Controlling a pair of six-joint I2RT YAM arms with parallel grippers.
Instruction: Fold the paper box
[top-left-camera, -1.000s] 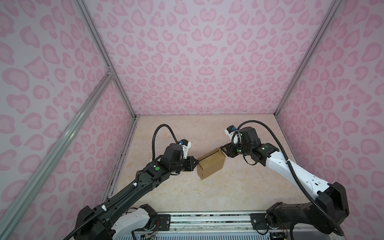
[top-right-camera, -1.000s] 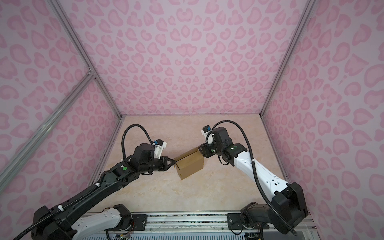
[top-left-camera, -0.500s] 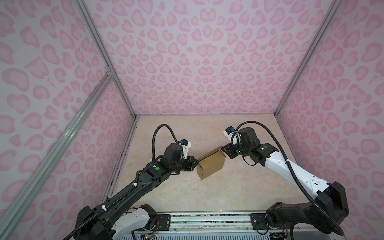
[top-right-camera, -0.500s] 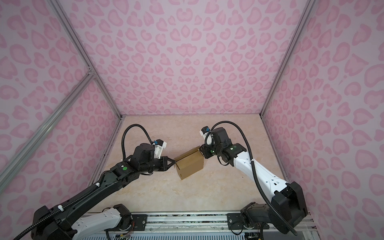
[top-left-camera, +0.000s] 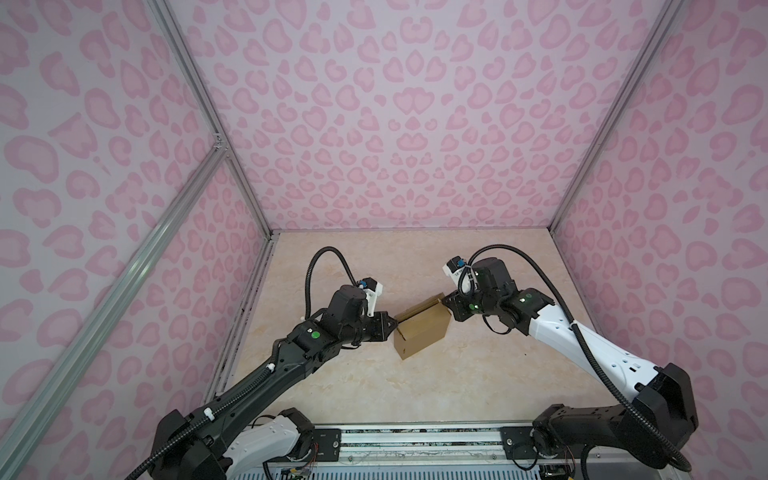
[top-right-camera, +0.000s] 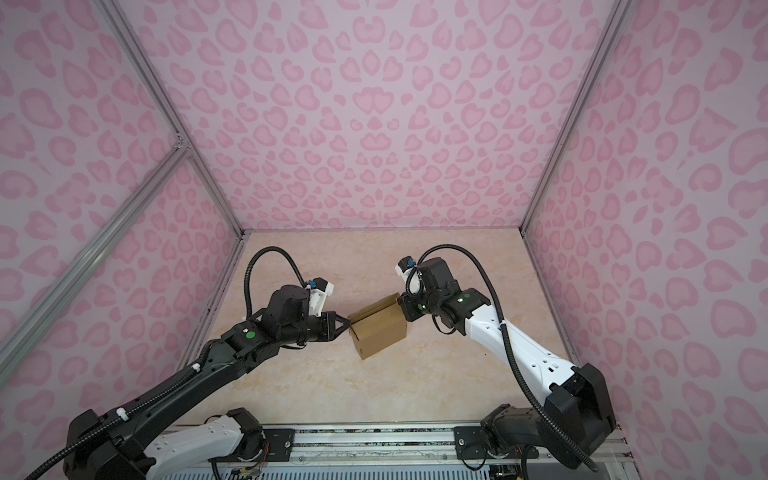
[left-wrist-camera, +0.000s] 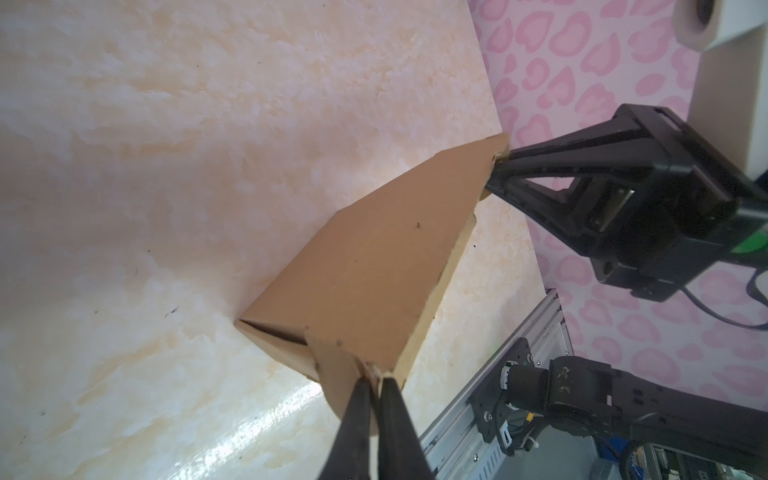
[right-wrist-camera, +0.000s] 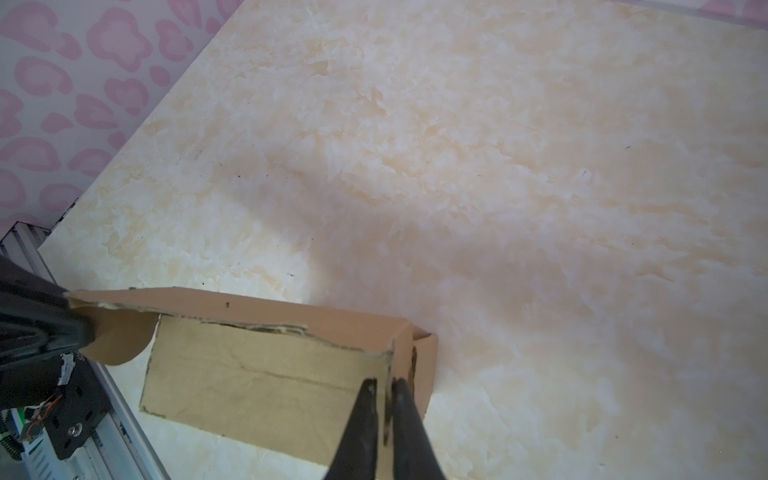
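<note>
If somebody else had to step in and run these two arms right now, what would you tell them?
Left gripper: shut on a rounded flap at one end of the paper box.
Right gripper: shut on the cardboard edge at the opposite, far corner.
Box: mid-table between the arms, tilted, lower edge clear of the surface.
Done: walls are up; it has box shape.
Left: the pinched flap sticks out untucked; probably tuck it in and close up.
</note>
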